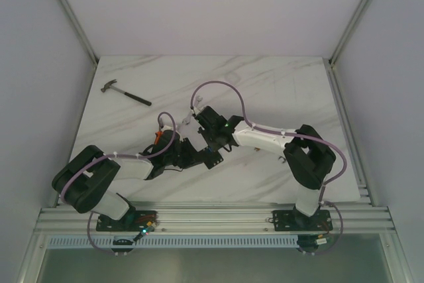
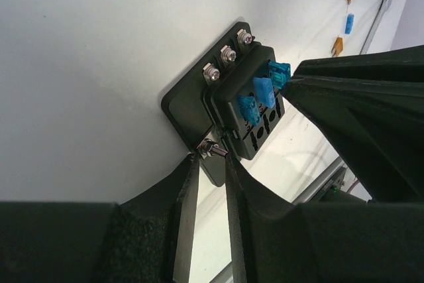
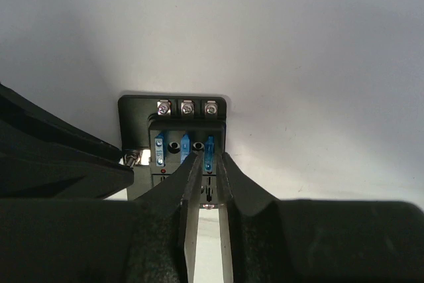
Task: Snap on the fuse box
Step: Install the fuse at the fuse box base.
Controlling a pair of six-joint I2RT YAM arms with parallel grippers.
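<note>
We pinch the fuse box [image 2: 232, 107] by its metal terminal stud with the narrowed left gripper [image 2: 211, 161], steadying it mid-table [image 1: 278, 84] toward the near edge. That lets the right gripper [image 3: 210, 160], closing on a blue fuse [image 3: 209, 147], press squarely downward.

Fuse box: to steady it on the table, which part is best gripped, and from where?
On the fuse box, probably the raised housing, across its side walls, approached from above. Those walls look flat and parallel; the base plate lies flat on the table, and blue fuses crowd the top.
</note>
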